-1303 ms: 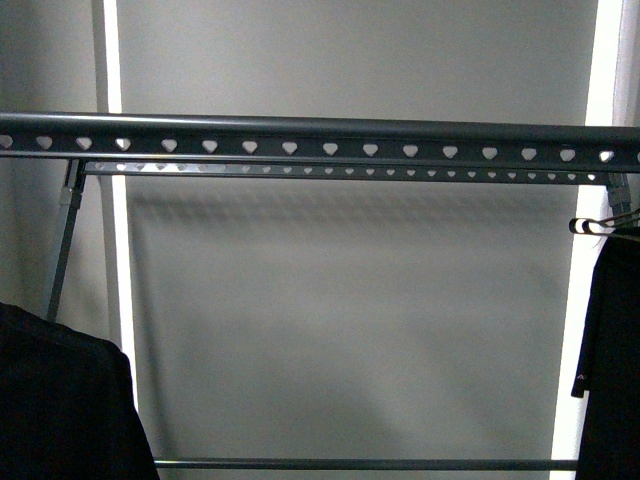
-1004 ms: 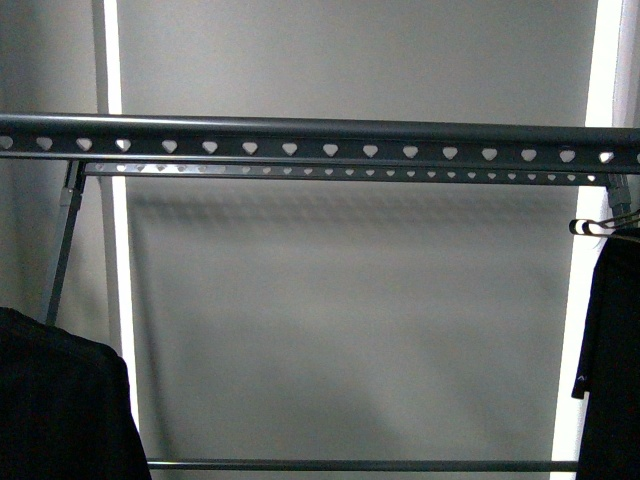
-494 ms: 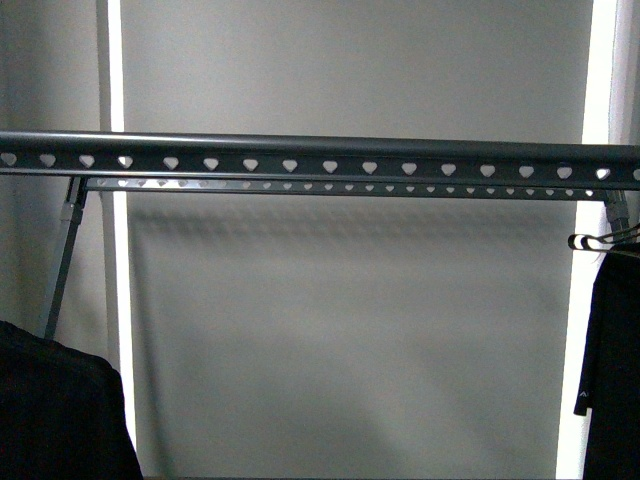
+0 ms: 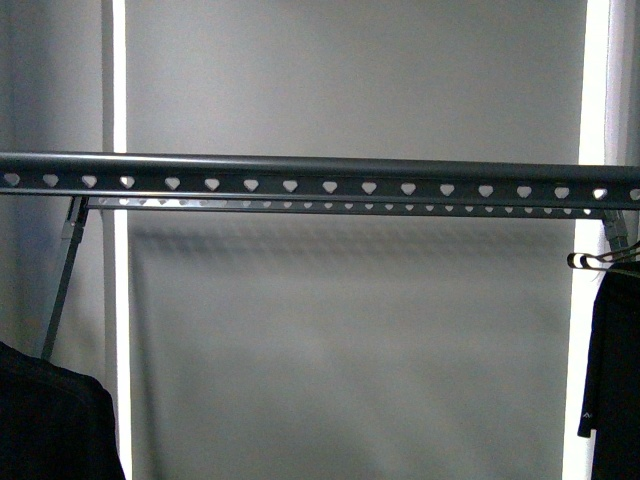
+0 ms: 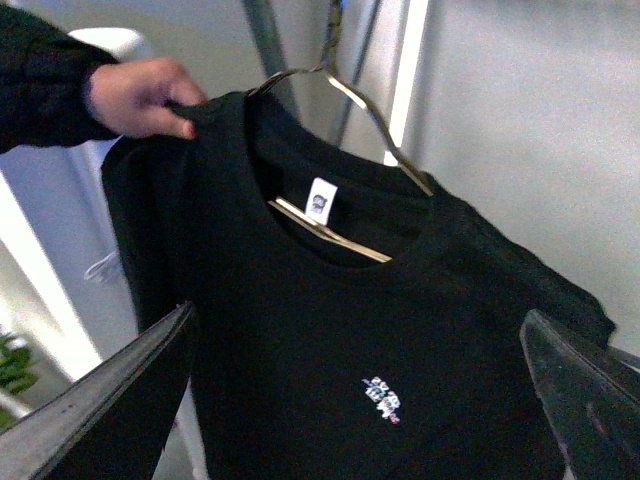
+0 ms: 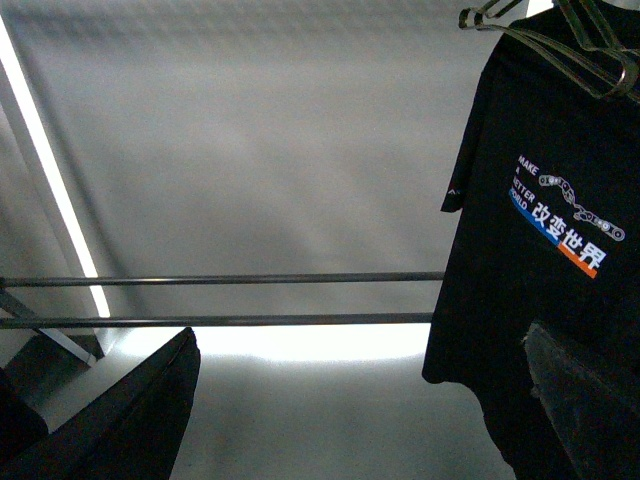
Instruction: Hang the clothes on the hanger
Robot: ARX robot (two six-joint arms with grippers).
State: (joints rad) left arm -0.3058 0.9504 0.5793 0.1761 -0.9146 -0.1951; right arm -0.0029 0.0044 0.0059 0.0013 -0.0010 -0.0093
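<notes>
The rack's top rail [image 4: 320, 185] with heart-shaped holes spans the front view. In the right wrist view the black printed T-shirt [image 6: 560, 220] with "MAKE A BETTER WORLD" hangs on a wire hanger [image 6: 560, 40]. My right gripper [image 6: 360, 340] is open and empty, its one finger [image 6: 590, 400] in front of the shirt's hem. In the left wrist view a person's hand [image 5: 140, 95] holds up a black T-shirt [image 5: 380, 330] with a small chest print on a wire hanger [image 5: 350, 100]. My left gripper [image 5: 355, 330] is open right before it, a finger on each side.
A black garment [image 4: 50, 420] shows at the lower left of the front view. Another [image 4: 612, 370], with a tiny white sleeve mark, hangs from a wire hanger [image 4: 600, 260] at the right. Two thin rack bars [image 6: 220, 279] cross the right wrist view. A grey wall stands behind.
The front view has risen: the rail sits lower in the picture, both black garments have sunk towards the bottom, and the thin lower bar has left the view.
</notes>
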